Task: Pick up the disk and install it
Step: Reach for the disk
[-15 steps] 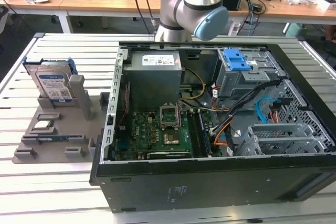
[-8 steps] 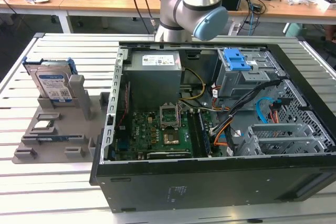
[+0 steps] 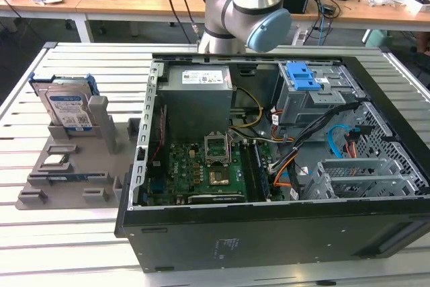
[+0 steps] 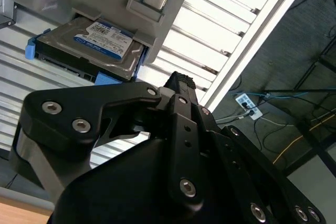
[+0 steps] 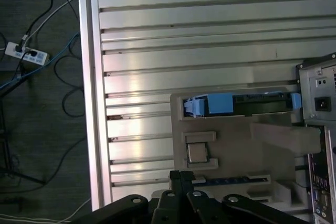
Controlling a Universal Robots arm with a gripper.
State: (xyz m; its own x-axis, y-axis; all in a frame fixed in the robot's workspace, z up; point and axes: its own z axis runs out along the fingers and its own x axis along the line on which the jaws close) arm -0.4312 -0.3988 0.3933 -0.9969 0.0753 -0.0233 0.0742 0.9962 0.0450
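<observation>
1. Pincer is hanging over the slatted table, just off the edge of the grey holder. Its black linkage is facing the wrist cameras, and it is shut. I am seeing nothing carried in it and nothing touching it, so I am judging it empty.
2. Just beyond it in the first wrist view, the small square chip is lying flat in its own pocket of the holder. It is not what I am after.
3. One slot further on, the disk is standing on its short edge, leaning back a little in the exterior view, with the blue frame along the top. I am reading that pose as deliberate: the slot is keeping the disk propped with both broad faces and the upper edge exposed to a grasp from above. It is sitting apart from the pincer.
4. Further off, at the exterior view's right, the computer case is lying on its side with the panel off. I am taking that as the way to leave the blue-latched drive bay reachable from overhead.
5. Behind the case, the arm is rising out of frame.
</observation>
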